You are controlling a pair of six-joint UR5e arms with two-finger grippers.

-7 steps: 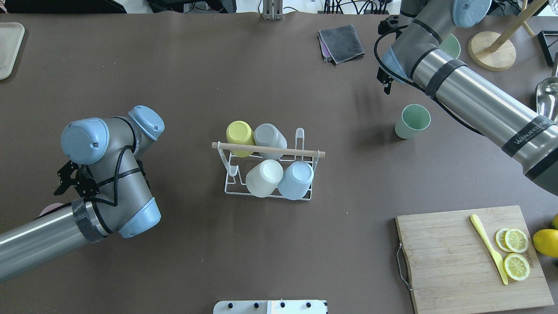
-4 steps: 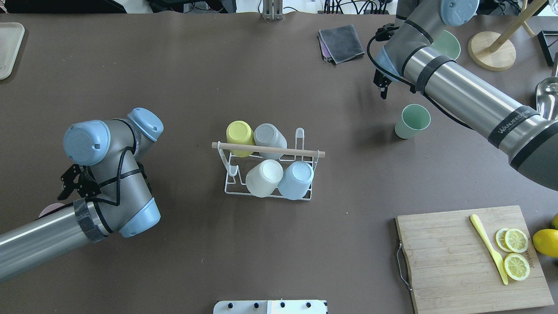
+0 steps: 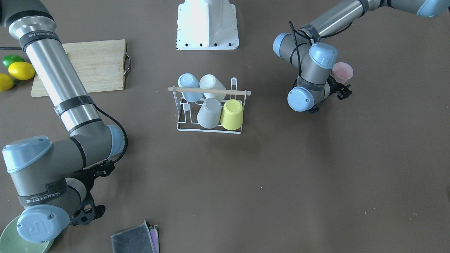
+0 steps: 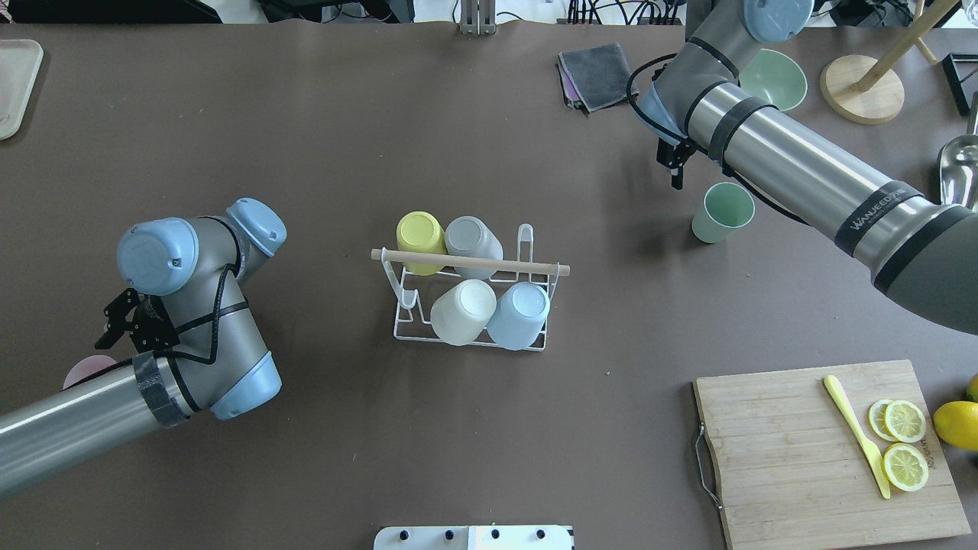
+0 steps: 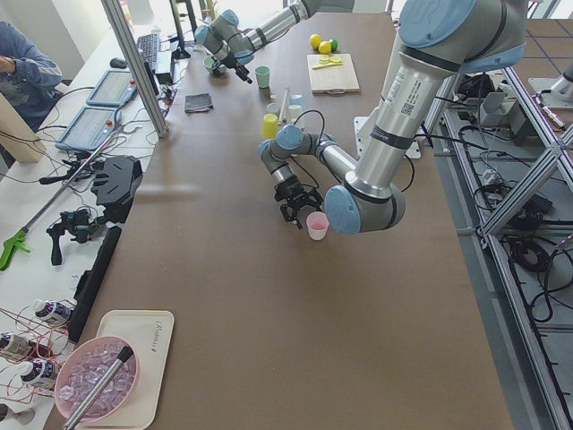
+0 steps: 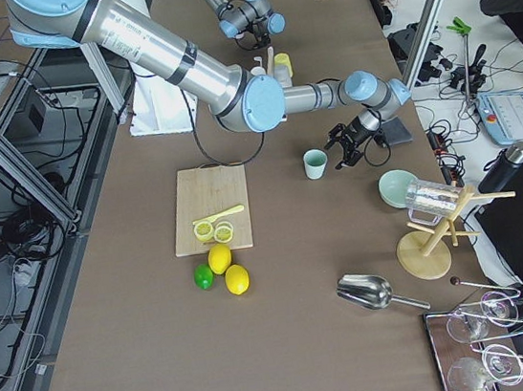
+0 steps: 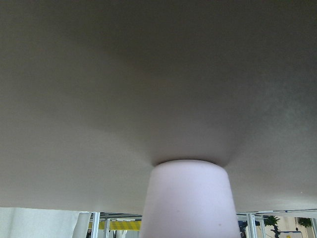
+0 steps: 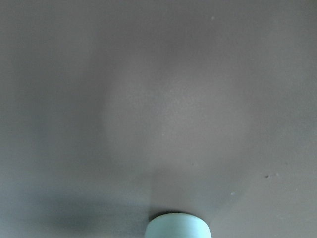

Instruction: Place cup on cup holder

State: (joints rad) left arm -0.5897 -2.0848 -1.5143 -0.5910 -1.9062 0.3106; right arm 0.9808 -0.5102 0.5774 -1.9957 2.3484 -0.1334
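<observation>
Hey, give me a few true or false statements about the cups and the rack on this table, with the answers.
Four cups sit on the cup holder. True.
The green cup hangs on the holder. False: it stands upright on the table, near the right gripper.
The pink cup stands on the table beside the left gripper. True.
The cutting board is bare. False: lemon slices and a yellow knife lie on it.

pale green cup (image 8: 178,225) at bottom edge, mostly cut off; blurred brown table (image 8: 148,89) fills rest.
</observation>
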